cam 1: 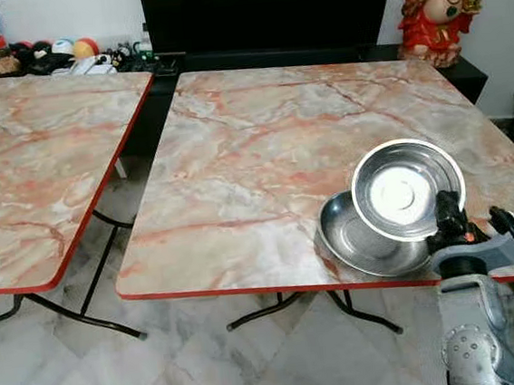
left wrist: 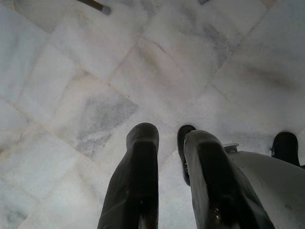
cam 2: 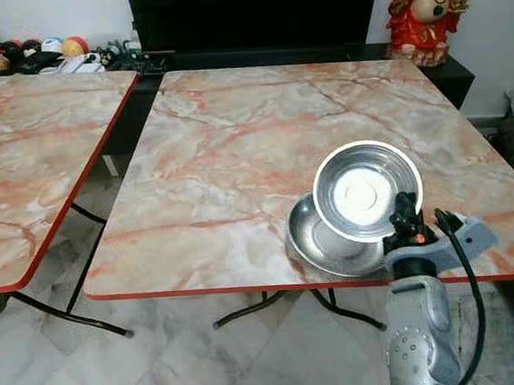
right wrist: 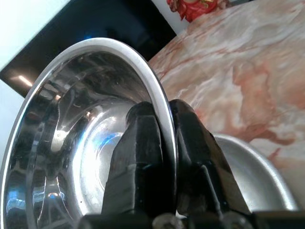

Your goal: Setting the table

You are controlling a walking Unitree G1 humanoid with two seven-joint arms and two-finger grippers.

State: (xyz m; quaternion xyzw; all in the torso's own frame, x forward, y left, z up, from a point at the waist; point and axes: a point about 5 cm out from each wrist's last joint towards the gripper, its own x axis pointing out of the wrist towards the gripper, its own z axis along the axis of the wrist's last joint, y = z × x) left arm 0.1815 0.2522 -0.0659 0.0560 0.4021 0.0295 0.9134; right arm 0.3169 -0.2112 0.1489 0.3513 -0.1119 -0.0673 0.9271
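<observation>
Your right gripper (right wrist: pixel 159 143) pinches the rim of the upper bowl (cam 1: pixel 408 188): in the right wrist view 1 black finger sits inside the bowl and the other outside, pressed onto the thin steel edge. You hold that bowl tilted, its mouth turned up toward the head camera, lifted over the lower bowl (cam 1: pixel 361 237). The lower bowl rests flat on the table (cam 1: pixel 254 156), close to the table's near edge and toward its right corner; the upper bowl overlaps the far right part of it. Whether the 2 bowls touch cannot be told.

Your right arm (cam 1: pixel 474 317) rises from below the table's near edge, just right of the bowls, with a black cable looped beside the wrist.

A second table (cam 1: pixel 35 159) with the same marble top stands left of the table, with a gap between them. Past the table's far edge is a dark screen (cam 1: pixel 267 9), and at its far right corner a red statue (cam 1: pixel 439 2).

Your left gripper (left wrist: pixel 167 181) hangs over the tiled floor (left wrist: pixel 95 71), its 2 fingers slightly apart and holding nothing.
</observation>
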